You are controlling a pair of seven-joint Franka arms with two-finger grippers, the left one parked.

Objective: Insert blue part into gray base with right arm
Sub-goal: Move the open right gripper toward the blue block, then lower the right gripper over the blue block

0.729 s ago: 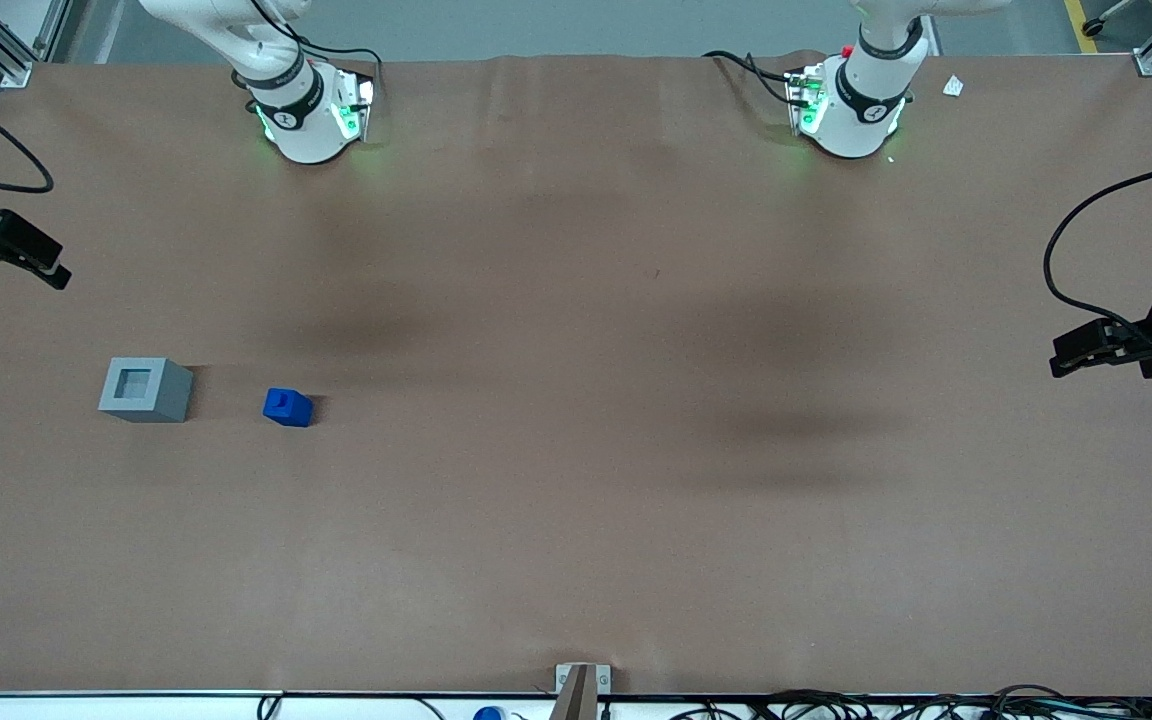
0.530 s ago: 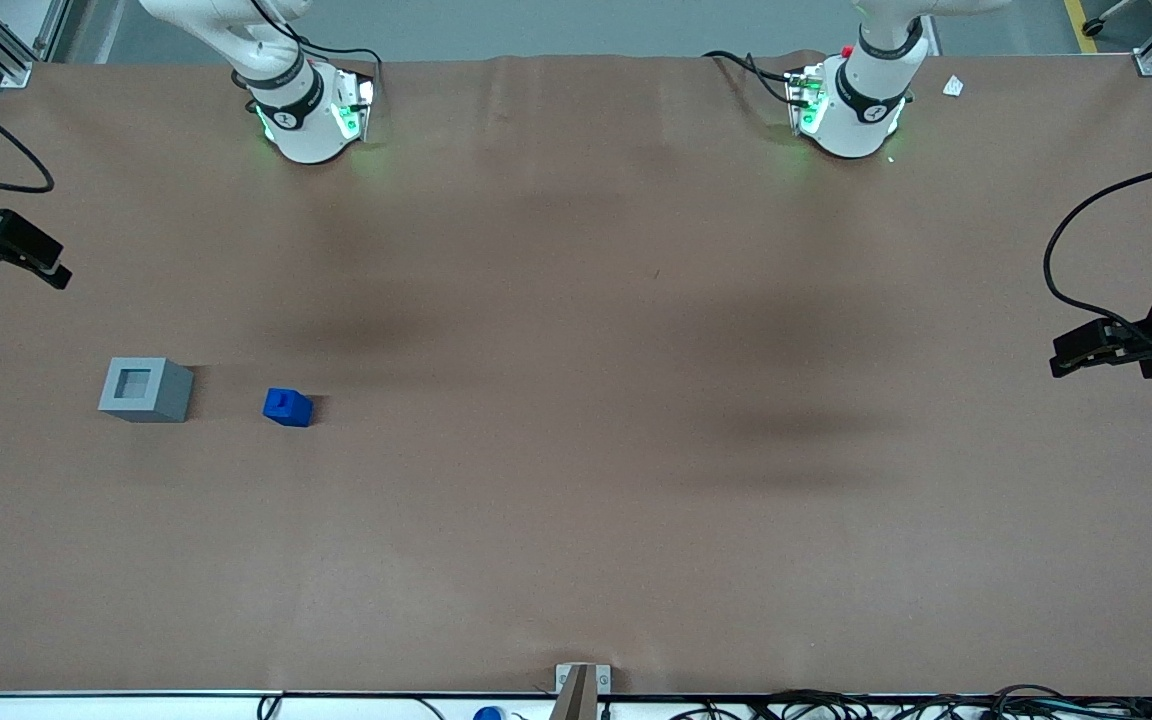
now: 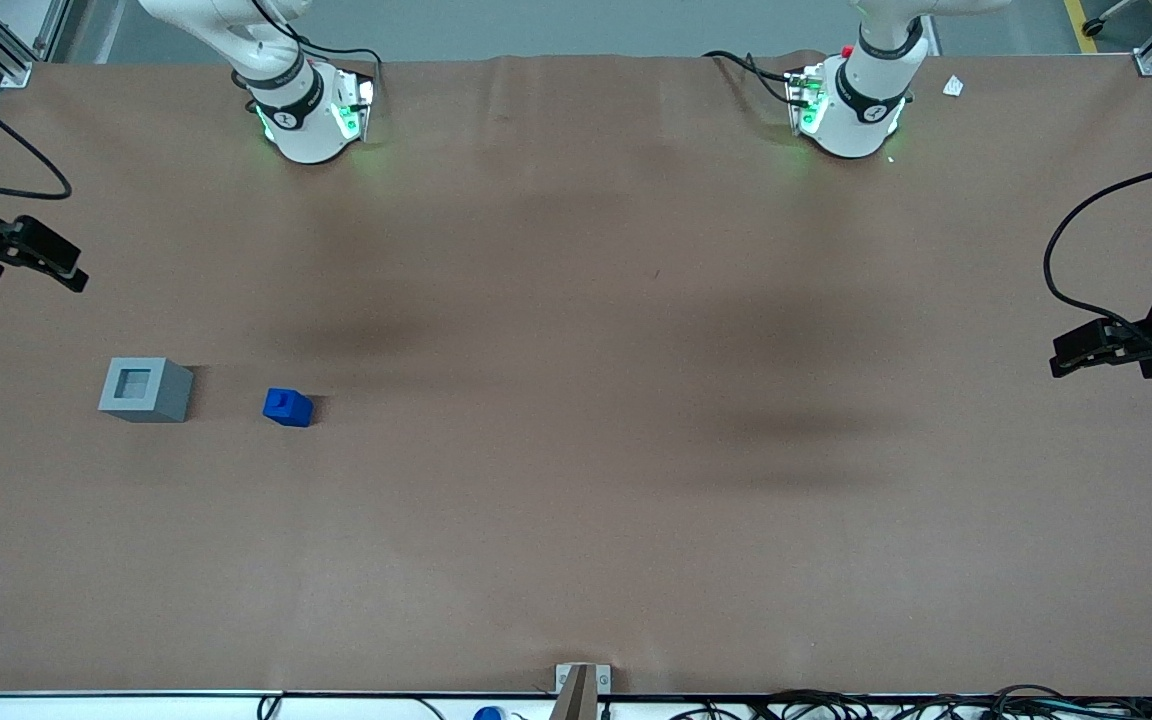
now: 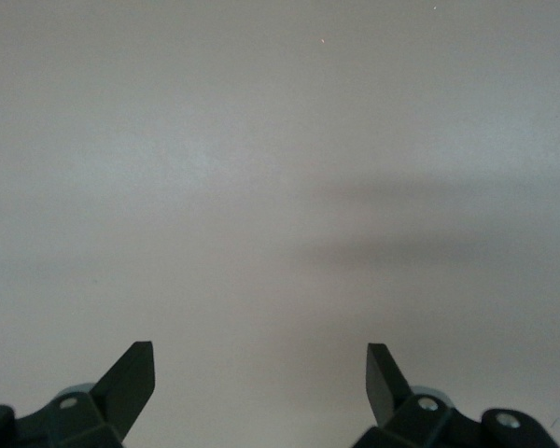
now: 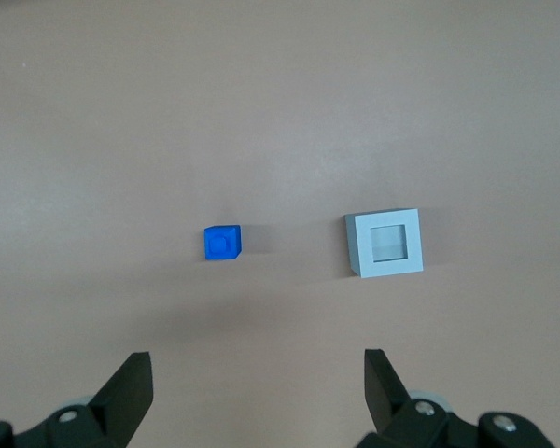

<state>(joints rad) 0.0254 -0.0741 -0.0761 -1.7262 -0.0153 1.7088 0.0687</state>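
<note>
At the front view's left edge, the pincer [image 3: 56,268] is held wide open and empty; blue part [image 3: 287,407] and gray base [image 3: 144,389] rest apart on the surface [image 3: 576,450], insertion not yet begun.

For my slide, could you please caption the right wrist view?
Open gripper high above the blue part and the gray base, apart on the table.

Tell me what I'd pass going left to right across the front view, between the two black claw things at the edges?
Right arm's end effector, held open above the table, farther from the camera than the blocks → gray base → blue part → a long stretch of brown table.
</note>
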